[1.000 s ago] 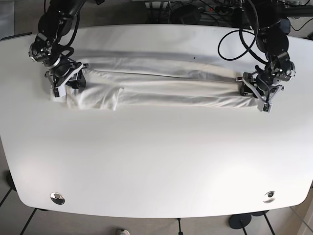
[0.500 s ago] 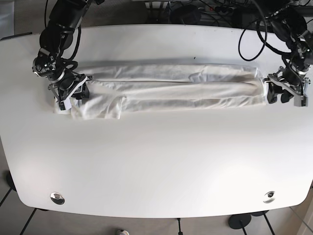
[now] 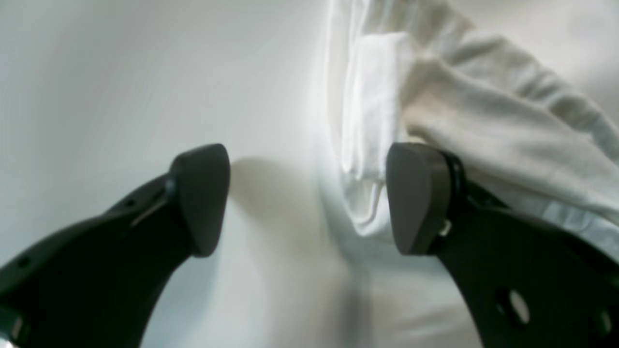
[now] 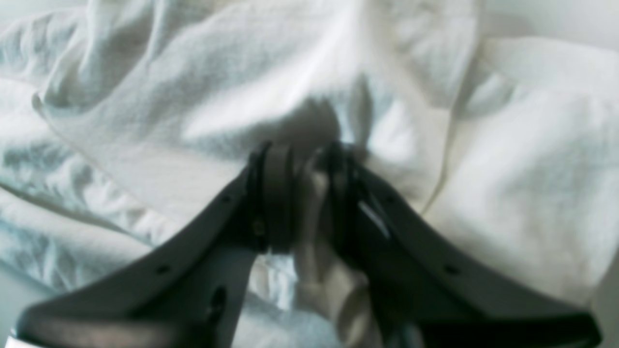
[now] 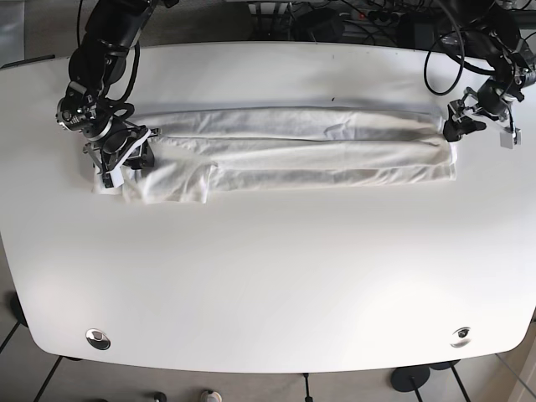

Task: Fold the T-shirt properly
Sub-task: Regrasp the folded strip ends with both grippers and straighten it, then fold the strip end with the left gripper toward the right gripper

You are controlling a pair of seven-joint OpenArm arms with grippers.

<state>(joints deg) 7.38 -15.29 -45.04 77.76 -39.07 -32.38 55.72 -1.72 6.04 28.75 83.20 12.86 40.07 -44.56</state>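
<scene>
On the white table [image 5: 268, 276] our T-shirt [image 5: 293, 151] lies across the far half as a long band, folded lengthwise. We judge the lengthwise fold finished and the crosswise fold next, which calls for both ends gripped. At the scene's left end, our right gripper [image 4: 302, 198] is clamped on a pinch of cloth. At the right end, our left gripper [image 3: 307, 198] gapes wide at the hem, holding nothing. Cables [image 5: 410, 50] trail beyond the far edge; nothing blocks the way.

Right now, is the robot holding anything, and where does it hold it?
The right gripper pinches a fold of the shirt at its sleeve end. The left gripper is open at the other end and holds nothing.
</scene>
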